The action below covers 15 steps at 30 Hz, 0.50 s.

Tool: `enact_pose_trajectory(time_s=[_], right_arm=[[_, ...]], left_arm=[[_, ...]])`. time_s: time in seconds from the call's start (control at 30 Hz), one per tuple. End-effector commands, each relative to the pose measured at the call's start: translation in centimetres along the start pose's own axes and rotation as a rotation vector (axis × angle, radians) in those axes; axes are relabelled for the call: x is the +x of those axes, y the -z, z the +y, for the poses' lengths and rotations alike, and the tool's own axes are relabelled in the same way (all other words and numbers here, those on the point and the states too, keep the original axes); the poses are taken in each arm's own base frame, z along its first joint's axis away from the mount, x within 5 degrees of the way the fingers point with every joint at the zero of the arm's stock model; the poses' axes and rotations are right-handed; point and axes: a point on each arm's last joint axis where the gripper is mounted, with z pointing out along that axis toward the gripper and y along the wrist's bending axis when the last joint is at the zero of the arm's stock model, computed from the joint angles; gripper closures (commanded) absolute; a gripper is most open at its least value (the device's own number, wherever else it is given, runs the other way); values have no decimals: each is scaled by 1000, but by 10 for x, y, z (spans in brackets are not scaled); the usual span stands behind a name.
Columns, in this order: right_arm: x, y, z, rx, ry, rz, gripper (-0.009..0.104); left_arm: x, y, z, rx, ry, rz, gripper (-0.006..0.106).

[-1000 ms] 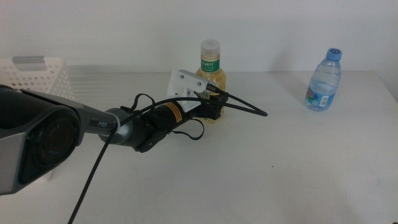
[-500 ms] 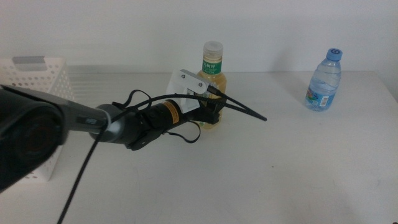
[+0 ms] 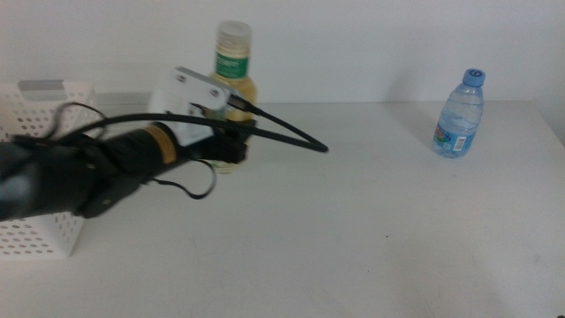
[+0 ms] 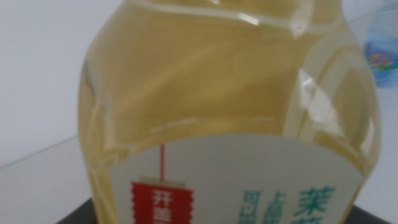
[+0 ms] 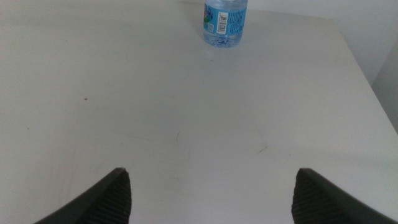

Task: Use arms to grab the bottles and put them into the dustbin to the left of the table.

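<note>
I have the left gripper (image 3: 231,152) closed on the tea bottle (image 3: 231,88), its fingers clamped low on the body. In the middle view the bottle stands upright in the grip, its clear cap near the top edge of the picture; its base shows just below the gripper, lifted clear of the worktop (image 3: 353,230). The left arm (image 3: 79,172) reaches in from the left side, its white housing (image 3: 181,110) just beside the bottle and a black cable (image 3: 282,134) looping past it to the right.

My left wrist view is filled by the tea bottle (image 4: 230,118), yellowish liquid above a white label with red and green print.

The dustbin (image 3: 40,115) sits at the left edge, partly behind the arm, near the bottle but apart from it.

The water bottle (image 3: 459,115) stands upright on the far right of the worktop, well apart from the tea bottle.

The right gripper (image 5: 211,193) hangs over bare worktop (image 5: 186,112) with its fingers spread wide and nothing between them; the water bottle (image 5: 225,22) stands well ahead of it.
</note>
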Motion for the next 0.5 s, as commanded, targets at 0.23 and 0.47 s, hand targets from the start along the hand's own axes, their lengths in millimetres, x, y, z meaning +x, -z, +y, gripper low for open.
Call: enact_pose_trajectory(time_s=[0.23,0.47], right_arm=[[-16,6,-1,11,19,-127,27],[-16,6,-1,11,19,-127,27]], left_arm=[[-88,89,11,-204,46,-124,83],[-102,132,24,-347,65,-97,83]])
